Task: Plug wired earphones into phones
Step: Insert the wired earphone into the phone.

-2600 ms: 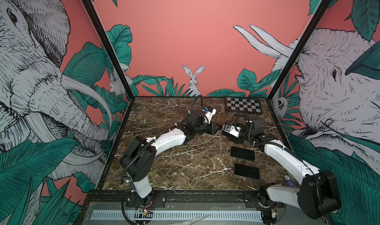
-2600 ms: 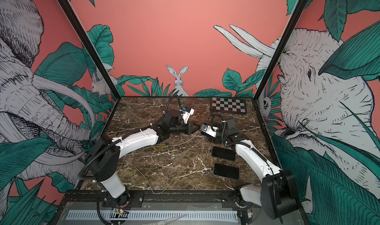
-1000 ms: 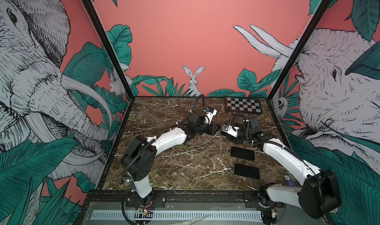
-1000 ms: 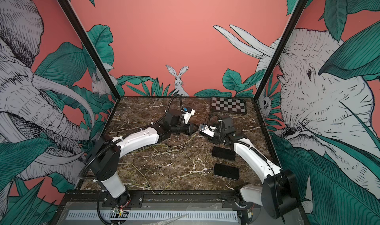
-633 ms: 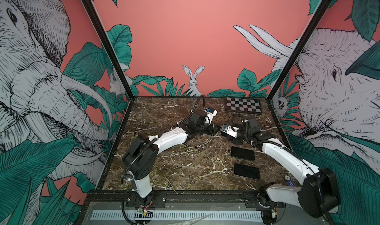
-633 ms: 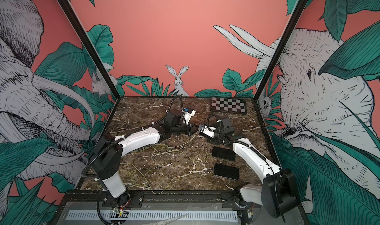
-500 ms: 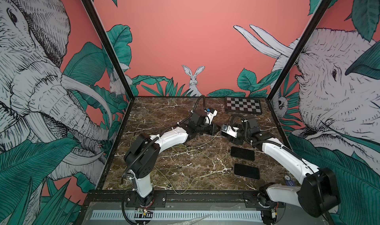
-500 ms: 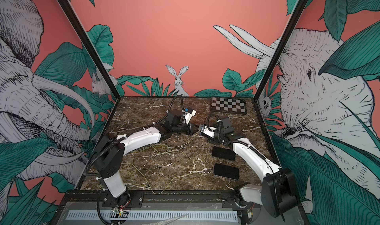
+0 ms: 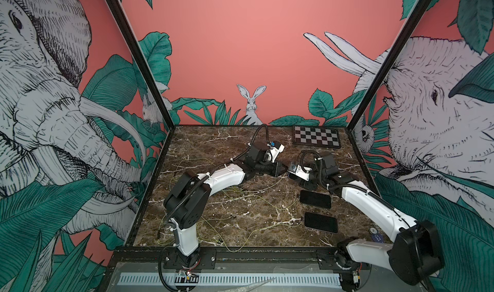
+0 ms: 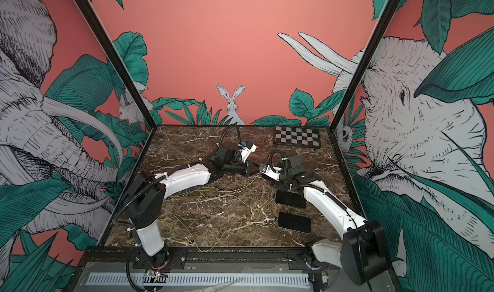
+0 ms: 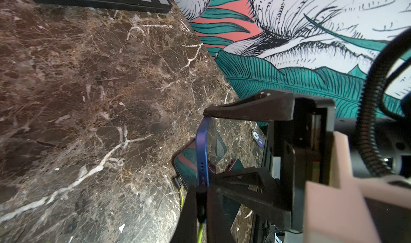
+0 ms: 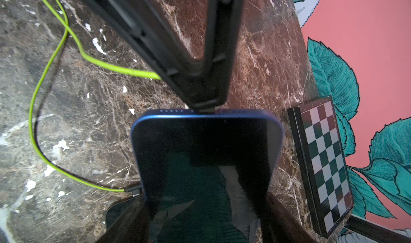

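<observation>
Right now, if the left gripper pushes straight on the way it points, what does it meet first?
The left gripper, shut on the plug, would first meet the bottom edge of the phone held by the right gripper. The plug looks right at that edge; whether it's seated is unclear.

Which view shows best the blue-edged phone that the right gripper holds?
The right wrist view: the phone fills its lower middle, screen and port edge plain, where the left gripper holds the plug. The left wrist view shows only its thin blue edge. In both top views it is almost wholly hidden.
</observation>
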### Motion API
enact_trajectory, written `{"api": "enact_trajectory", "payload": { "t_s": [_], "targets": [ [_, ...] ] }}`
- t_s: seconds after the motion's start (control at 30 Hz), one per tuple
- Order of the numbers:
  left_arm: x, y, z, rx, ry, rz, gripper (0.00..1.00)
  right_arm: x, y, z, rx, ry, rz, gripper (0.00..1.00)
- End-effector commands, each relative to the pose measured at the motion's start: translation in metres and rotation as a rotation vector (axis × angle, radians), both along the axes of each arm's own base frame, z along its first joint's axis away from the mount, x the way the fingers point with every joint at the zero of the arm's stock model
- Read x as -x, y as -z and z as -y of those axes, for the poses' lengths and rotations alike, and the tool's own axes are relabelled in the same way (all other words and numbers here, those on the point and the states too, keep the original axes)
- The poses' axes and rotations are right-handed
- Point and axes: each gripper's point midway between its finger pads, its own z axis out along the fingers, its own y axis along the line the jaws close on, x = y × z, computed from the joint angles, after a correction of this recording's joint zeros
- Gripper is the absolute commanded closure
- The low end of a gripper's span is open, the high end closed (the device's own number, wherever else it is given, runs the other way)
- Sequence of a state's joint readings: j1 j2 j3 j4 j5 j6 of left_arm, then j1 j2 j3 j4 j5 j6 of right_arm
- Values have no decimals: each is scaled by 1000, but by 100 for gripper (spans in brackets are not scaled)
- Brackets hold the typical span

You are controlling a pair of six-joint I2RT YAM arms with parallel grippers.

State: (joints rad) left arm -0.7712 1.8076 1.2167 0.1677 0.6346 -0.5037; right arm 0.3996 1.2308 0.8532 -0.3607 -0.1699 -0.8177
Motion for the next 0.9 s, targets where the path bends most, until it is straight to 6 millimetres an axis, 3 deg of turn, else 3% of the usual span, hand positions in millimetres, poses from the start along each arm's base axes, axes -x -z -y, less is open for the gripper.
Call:
{"api": "enact_trajectory", "payload": {
  "t_s": [0.0,0.4,0.57,0.87],
  "targets": [
    [37,18,12,-30,144,-40,100,-5,-91,-57,-265,-196,264,37],
    [26,36,9,-93,80,-60,100,4,-85,-58,-220,-193,240,37],
    [35,30,16,-27,123,-103,100,1,-84,-60,-210,-192,248,37],
    [51,22,20,41,224,-136,100,5,-100,-70,-270,-230,280,37]
  ]
}}
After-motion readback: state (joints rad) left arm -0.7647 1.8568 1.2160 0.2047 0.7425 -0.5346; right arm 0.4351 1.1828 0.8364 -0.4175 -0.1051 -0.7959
